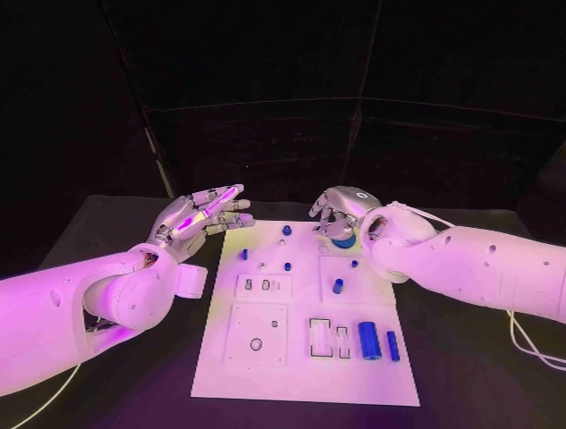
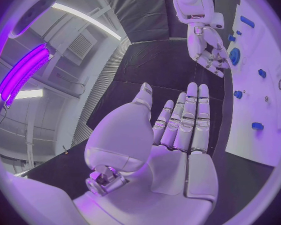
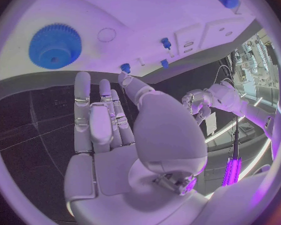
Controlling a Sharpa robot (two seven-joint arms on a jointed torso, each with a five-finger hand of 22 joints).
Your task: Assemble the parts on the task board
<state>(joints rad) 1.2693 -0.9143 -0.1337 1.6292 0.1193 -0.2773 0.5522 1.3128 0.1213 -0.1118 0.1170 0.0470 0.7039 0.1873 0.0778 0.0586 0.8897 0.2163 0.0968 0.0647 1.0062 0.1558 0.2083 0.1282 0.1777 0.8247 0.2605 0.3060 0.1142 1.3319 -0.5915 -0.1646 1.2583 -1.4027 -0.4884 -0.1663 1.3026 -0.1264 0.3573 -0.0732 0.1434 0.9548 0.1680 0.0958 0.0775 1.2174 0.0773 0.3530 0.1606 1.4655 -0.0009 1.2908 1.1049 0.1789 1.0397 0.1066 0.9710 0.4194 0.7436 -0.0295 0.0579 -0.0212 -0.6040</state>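
1. At the left side of the black table [image 1: 115,214], the left robot hand [image 1: 203,217] hovers just off the far-left corner of the task board [image 1: 296,375]; its fingers are stretched out side by side and it holds nothing, as the left wrist view also shows [image 2: 178,135].
2. On the white task board, near its far end, small blue pegs stand apart from one another: one at the far edge [image 1: 287,230], one toward the left [image 1: 244,254], one nearer the middle [image 1: 287,265].
3. Toward the board's middle, a short blue peg [image 1: 338,286] lies below a small blue piece [image 1: 354,263].
4. At the near part of the board, a thick blue cylinder [image 1: 369,340] and a thinner blue rod [image 1: 392,345] lie side by side, just beside two rectangular recesses [image 1: 329,339].
5. At the board's far-right corner sits a blue gear [image 1: 344,240], toothed round its rim in the right wrist view [image 3: 55,46].
6. Over that gear hangs the right robot hand [image 1: 344,211], fingers curled downward above and beside it in the head view; the right wrist view shows the fingers [image 3: 93,110] clear of the gear and empty.
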